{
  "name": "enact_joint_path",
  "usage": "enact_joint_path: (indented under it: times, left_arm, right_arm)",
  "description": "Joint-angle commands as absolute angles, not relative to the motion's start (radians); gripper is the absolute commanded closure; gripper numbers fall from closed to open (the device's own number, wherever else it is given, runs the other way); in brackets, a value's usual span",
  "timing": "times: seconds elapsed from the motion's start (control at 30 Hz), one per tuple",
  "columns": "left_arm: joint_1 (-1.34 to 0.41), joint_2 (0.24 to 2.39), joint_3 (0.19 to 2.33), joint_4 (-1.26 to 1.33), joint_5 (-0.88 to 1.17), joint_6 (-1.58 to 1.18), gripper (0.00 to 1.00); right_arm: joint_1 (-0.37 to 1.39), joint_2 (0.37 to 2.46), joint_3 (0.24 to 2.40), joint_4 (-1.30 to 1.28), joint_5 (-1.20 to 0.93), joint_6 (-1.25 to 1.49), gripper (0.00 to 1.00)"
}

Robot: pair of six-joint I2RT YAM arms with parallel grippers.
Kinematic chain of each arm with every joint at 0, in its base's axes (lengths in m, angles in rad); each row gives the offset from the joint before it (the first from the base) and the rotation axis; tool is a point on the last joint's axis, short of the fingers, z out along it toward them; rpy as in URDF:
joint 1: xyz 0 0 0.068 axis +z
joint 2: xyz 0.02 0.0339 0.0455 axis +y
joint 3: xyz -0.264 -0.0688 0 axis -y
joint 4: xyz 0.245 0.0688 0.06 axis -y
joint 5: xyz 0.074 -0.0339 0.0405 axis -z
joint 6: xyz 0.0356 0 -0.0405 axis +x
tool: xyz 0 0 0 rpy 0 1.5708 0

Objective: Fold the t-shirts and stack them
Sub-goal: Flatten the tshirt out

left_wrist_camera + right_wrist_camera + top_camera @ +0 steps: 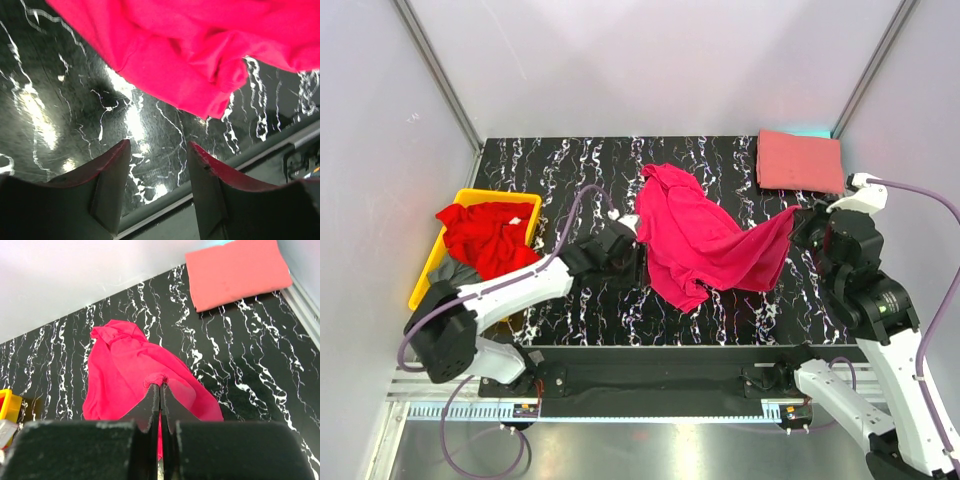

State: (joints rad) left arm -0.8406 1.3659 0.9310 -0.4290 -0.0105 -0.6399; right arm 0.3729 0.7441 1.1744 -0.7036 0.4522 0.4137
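A magenta t-shirt (695,240) lies crumpled mid-table. My right gripper (802,222) is shut on its right corner and holds that corner lifted; in the right wrist view the cloth (130,370) bunches between the gripper's closed tips (160,385). My left gripper (632,245) is open and empty at the shirt's left edge; in the left wrist view the gripper (159,150) hangs over bare table below the shirt's hem (190,60). A salmon t-shirt (799,160) lies folded at the back right, also seen in the right wrist view (235,272). A red t-shirt (485,235) and a grey t-shirt (450,272) lie in the yellow bin (470,198).
The black marbled table (570,170) ends at a metal rail (650,355) along the near edge. White walls enclose the back and both sides. The yellow bin stands at the table's left edge.
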Motion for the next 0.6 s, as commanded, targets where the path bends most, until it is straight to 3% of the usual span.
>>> enact_joint_path:
  times: [0.0,0.27,0.57]
  left_arm:
    - [-0.848,1.434,0.910,-0.261,-0.006,-0.732,0.46]
    - [-0.894,1.620,1.005,-0.357,-0.144,-0.729,0.43]
    - [-0.894,1.698,1.022,-0.285,-0.206,-0.690,0.43]
  right_arm:
    - [0.374,0.747,1.152,-0.696,0.457,0.459,1.00]
    - [0.373,0.759,1.132,-0.830,0.535,0.569,1.00]
    - [0.374,0.716,1.083,-0.815,0.480,0.571,1.00]
